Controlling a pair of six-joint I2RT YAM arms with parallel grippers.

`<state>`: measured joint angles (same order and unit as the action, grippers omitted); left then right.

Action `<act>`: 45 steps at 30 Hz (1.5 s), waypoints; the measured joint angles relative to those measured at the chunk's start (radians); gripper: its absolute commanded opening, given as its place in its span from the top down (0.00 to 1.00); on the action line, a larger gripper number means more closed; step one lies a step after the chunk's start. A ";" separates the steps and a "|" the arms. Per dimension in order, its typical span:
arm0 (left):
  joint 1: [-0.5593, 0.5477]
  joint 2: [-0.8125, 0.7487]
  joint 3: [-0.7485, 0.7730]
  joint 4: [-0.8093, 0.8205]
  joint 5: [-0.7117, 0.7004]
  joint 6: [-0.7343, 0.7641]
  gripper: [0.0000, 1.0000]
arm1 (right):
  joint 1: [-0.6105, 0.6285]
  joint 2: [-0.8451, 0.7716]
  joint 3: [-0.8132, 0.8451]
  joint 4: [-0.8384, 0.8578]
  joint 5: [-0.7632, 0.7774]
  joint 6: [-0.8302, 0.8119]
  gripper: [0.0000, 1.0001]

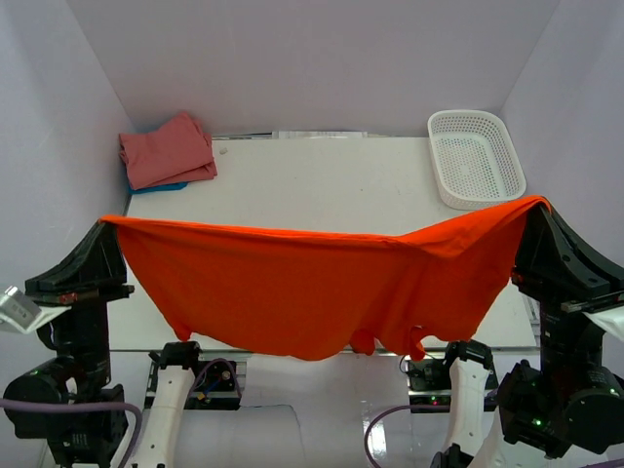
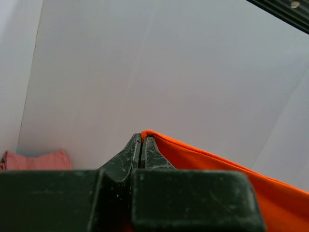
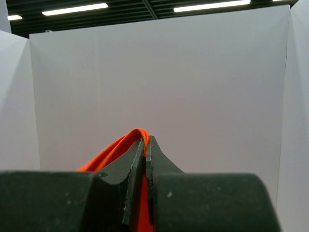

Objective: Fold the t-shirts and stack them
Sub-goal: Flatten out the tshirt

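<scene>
The large orange-red t-shirt (image 1: 312, 288) hangs stretched in the air between both arms, its lower edge drooping over the table's near side. My left gripper (image 1: 103, 222) is shut on its left corner, and the cloth (image 2: 203, 162) runs off to the right of the closed jaws (image 2: 141, 145). My right gripper (image 1: 541, 203) is shut on the right corner, with a fold of the shirt (image 3: 116, 147) looping over its tips (image 3: 146, 145). A folded salmon-pink t-shirt (image 1: 168, 149) lies at the table's far left on top of a blue t-shirt (image 1: 164, 187), of which only an edge shows.
A white mesh basket (image 1: 475, 156) stands at the far right of the white table (image 1: 322, 180). White walls enclose the back and both sides. The arm bases sit at the near edge.
</scene>
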<state>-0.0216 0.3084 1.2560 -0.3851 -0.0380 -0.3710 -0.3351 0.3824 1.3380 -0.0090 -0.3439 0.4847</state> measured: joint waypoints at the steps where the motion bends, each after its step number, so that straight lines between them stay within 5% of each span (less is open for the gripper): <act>1: 0.023 0.020 0.010 -0.004 0.010 -0.018 1.00 | -0.005 0.005 -0.006 0.003 0.000 0.002 0.92; 20: 0.106 0.114 -0.097 -0.040 0.140 -0.102 1.00 | 0.064 0.124 -0.123 -0.005 -0.011 -0.082 0.92; 31: 0.105 0.162 0.055 -0.048 0.189 -0.090 1.00 | 0.120 0.151 0.181 -0.118 -0.017 -0.178 0.92; 45: 0.111 -0.071 0.061 -0.042 0.230 -0.140 1.00 | 0.106 0.002 0.349 -0.051 -0.140 -0.106 0.92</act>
<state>0.0898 0.2371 1.3167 -0.4271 0.1925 -0.5110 -0.2287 0.3847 1.6875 -0.0605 -0.4835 0.3790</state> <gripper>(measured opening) 0.060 0.081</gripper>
